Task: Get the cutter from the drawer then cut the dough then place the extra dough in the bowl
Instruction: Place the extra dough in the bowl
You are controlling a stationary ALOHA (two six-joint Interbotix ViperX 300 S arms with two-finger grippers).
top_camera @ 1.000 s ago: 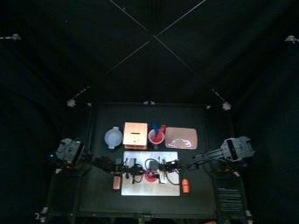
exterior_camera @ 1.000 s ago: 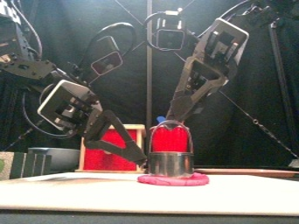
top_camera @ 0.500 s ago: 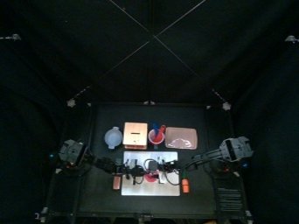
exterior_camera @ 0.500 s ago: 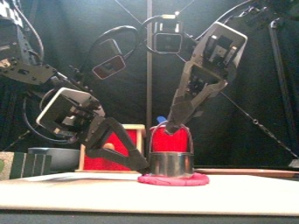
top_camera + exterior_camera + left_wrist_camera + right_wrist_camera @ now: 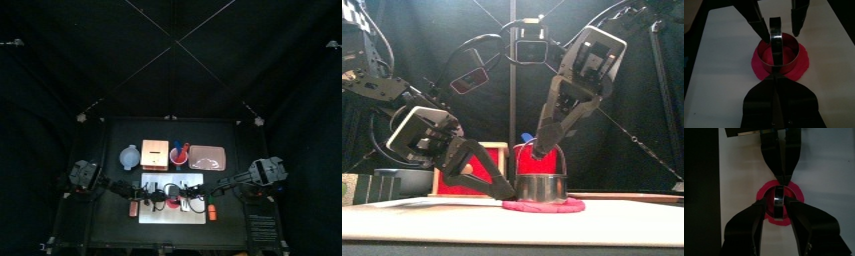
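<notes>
A flat pink dough [image 5: 543, 207] lies on the white cutting board [image 5: 422, 215]. The round metal cutter [image 5: 540, 187] stands pressed into it. My right gripper [image 5: 543, 152] comes down from above and is shut on the cutter's [image 5: 779, 203] wire handle. From the left, my left gripper [image 5: 505, 190] reaches in low, its jaws shut, tips on the near edge of the dough [image 5: 799, 70] beside the cutter [image 5: 784, 57]. In the top view both grippers, left [image 5: 158, 197] and right [image 5: 183, 199], meet over the dough [image 5: 171, 201]. Under the jaws the dough's rim is hidden.
Behind the board [image 5: 150, 215] stand the blue-grey bowl [image 5: 130, 157], the wooden box [image 5: 155, 154] with its red drawer front [image 5: 469, 172], the red cup [image 5: 181, 153] with knives and the pink tray [image 5: 207, 156]. Small toys [image 5: 211, 210] lie at the board's edges.
The left arm's wrist has sunk lower and nearer the cutter while its tips stayed at the cutter's base. The right gripper and cutter have hardly moved.
</notes>
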